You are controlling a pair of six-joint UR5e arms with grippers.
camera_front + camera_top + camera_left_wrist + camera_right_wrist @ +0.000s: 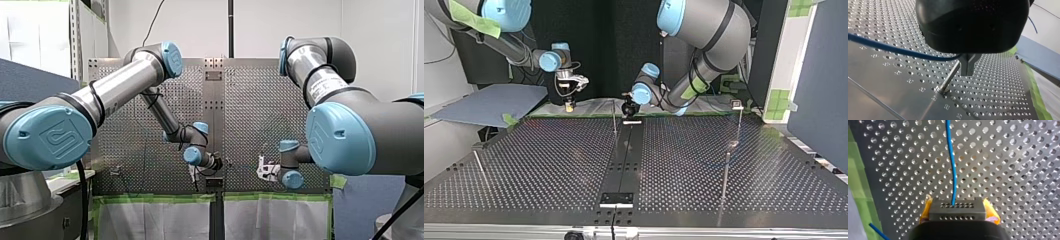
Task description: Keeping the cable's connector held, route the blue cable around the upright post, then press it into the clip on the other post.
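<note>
Up close, my left gripper (968,72) has its 2 metal fingers drawn together, and the blue cable (898,50) runs in at their root. It is pinched there, as far as the left wrist view shows. The fingertips hang just beside the upright post (950,77), which stands in the perforated table (1003,95). From the fingers the cable sweeps away in a shallow curve above the plate. Whether it touches the post's top I cannot tell.

My right gripper (958,206) is clamped on the connector (958,213), a grey block with rows of small holes, and its yellow pads (991,211) press on either side. The cable leaves the block's middle and runs ahead of the gripper over the table.

In the top view both grippers sit at the table's far edge — my right one at the view's left, raised above the table, and my left one near the middle, low by the post. The clip (737,104) tops the other post (739,125) at that view's right, well apart from both grippers.
</note>
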